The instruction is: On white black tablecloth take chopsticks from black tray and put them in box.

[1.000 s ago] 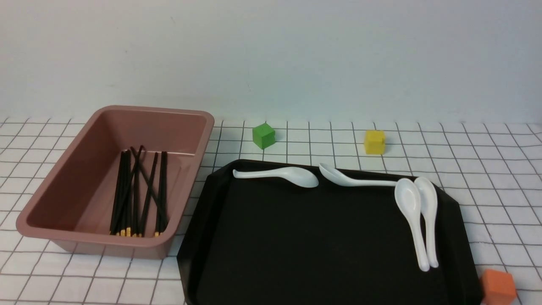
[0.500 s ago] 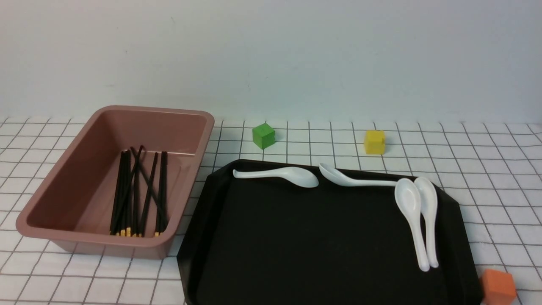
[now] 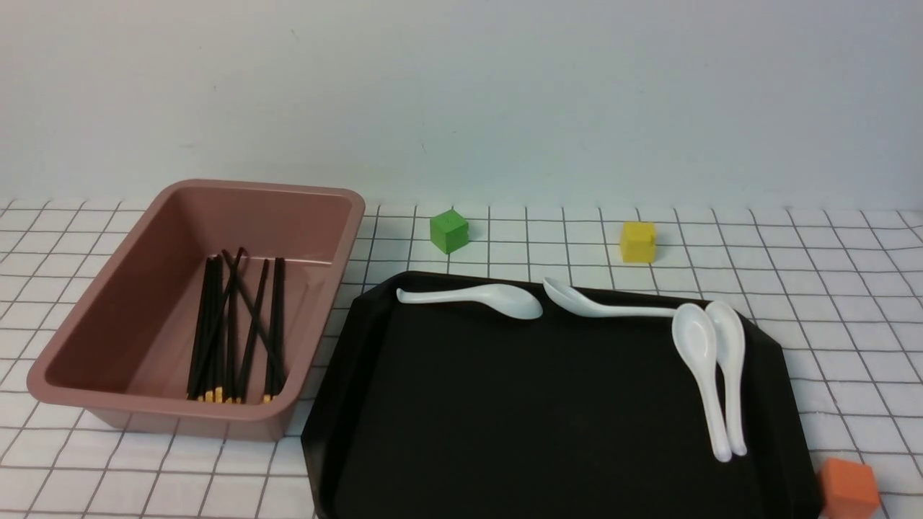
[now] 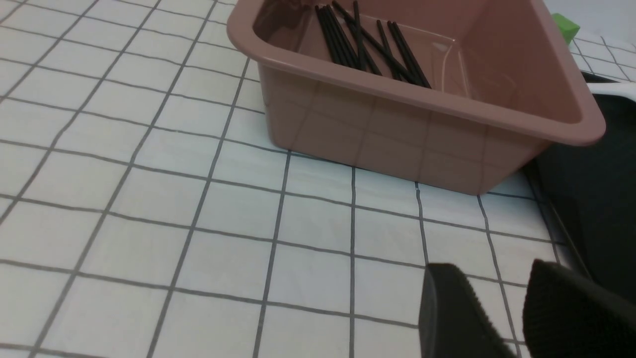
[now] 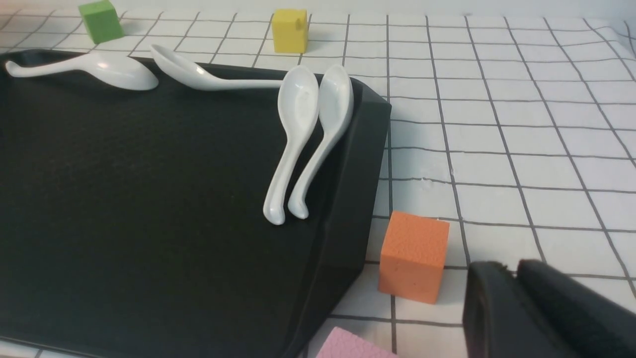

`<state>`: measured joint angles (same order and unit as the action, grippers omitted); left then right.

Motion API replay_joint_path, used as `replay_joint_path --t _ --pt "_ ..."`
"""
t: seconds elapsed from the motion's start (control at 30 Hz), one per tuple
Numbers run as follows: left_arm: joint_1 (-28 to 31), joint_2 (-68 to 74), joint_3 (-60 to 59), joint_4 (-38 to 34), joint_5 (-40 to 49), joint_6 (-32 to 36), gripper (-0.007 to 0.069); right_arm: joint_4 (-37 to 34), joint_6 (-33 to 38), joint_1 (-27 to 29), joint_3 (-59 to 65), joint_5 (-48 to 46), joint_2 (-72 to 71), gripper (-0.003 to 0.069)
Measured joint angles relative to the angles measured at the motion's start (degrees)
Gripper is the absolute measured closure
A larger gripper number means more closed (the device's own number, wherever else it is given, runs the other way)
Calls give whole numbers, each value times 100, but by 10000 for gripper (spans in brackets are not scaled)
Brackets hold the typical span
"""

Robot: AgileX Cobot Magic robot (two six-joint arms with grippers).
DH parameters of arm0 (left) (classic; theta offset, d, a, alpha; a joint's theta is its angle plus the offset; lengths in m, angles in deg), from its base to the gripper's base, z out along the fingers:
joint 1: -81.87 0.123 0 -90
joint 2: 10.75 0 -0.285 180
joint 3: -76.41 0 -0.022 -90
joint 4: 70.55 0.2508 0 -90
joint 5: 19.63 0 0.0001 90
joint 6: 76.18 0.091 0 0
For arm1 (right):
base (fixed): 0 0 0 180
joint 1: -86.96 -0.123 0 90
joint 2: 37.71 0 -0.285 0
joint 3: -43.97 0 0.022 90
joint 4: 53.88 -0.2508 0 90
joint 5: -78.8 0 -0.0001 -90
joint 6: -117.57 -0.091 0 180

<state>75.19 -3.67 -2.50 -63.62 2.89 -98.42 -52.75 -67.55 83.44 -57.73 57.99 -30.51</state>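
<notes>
My left pincer hangs parted and empty near the box wall, my right pincer nearly closed, empty, beside the black tray edge.

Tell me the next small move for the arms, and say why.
Probably none beyond holding both arms back: the thin black chopsticks with yellow tips all lie inside the deep dusty-pink plastic box, and the flat matte black tray carries only four white ceramic spoons. No chopstick shows on the tray in any view, so the job looks finished.
</notes>
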Motion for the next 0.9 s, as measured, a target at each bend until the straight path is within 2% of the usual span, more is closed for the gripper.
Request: replay_joint_path --t 0.9 --pt "0 0 0 0 0 0 385 -2 0 0 0 -3 0 532"
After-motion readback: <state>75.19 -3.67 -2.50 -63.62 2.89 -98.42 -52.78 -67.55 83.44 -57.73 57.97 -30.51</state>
